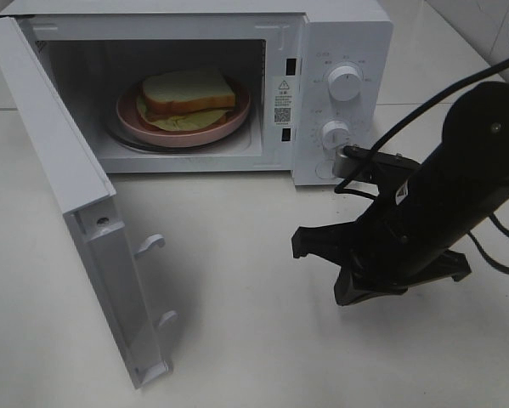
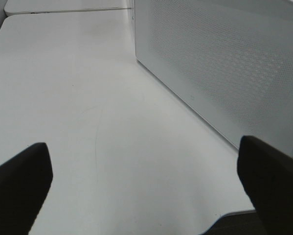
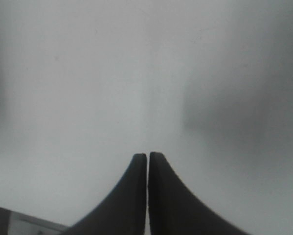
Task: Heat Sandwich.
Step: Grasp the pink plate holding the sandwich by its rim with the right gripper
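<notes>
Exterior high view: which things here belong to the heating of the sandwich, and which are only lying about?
For the job: sandwich, pink plate, microwave, its open door.
Only there: black cable, white table.

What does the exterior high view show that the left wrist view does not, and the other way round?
Only the exterior high view shows the sandwich of white bread with green leaves on the round pink plate inside the open white microwave, its two white knobs, and the black right arm. Only the left wrist view shows the open left gripper and a white dotted panel of the microwave. Both show the white table and part of the microwave.
</notes>
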`<state>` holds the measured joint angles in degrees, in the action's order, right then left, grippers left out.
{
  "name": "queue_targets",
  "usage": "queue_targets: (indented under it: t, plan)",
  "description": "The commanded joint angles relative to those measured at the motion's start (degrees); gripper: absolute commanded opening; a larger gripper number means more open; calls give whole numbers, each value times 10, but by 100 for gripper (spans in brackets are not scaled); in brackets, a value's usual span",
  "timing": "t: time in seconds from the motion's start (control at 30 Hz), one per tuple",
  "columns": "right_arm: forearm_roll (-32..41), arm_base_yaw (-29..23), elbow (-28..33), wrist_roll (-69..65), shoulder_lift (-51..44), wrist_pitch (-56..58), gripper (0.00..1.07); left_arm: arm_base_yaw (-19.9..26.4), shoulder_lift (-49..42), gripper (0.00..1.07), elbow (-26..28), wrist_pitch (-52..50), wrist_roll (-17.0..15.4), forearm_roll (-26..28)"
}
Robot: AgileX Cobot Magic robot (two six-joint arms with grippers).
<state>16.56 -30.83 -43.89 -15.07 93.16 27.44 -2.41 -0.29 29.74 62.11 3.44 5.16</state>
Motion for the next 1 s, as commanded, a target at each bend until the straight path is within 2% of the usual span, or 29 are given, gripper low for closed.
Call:
queue_targets:
  t: [0.03,0.07,0.2,0.23,0.4,0.5,0.53,0.67,0.7,0.77,0.87,1.0]
  plan:
    - [-27,2,-34,84,-6,77,5,0,-10,98,-1,-7,-3,1]
    - [-30,2,-55,143,-6,112,6,0,-10,98,-1,-7,-3,1]
    - [-31,2,-80,244,-6,160,7,0,-10,98,-1,-7,-3,1]
    - [-32,2,-93,316,-6,180,7,0,-10,98,-1,-7,-3,1]
    - [-33,2,-119,445,-6,215,8,0,-10,98,-1,-7,-3,1]
    - [-33,2,-132,546,-6,234,9,0,-10,98,-1,-7,-3,1]
    - [-33,2,-139,615,-6,238,9,0,-10,98,-1,-7,-3,1]
    - [-34,2,-144,713,-6,238,10,0,-10,98,-1,-7,-3,1]
    - [-36,2,-146,779,-6,237,9,0,-10,98,-1,-7,-3,1]
    - [-36,2,-146,816,-6,237,10,0,-10,98,-1,-7,-3,1]
    - [-37,2,-146,943,-6,235,11,0,-10,98,-1,-7,-3,1]
    - [-59,2,-146,985,-6,229,13,0,-10,98,-1,-7,-3,1]
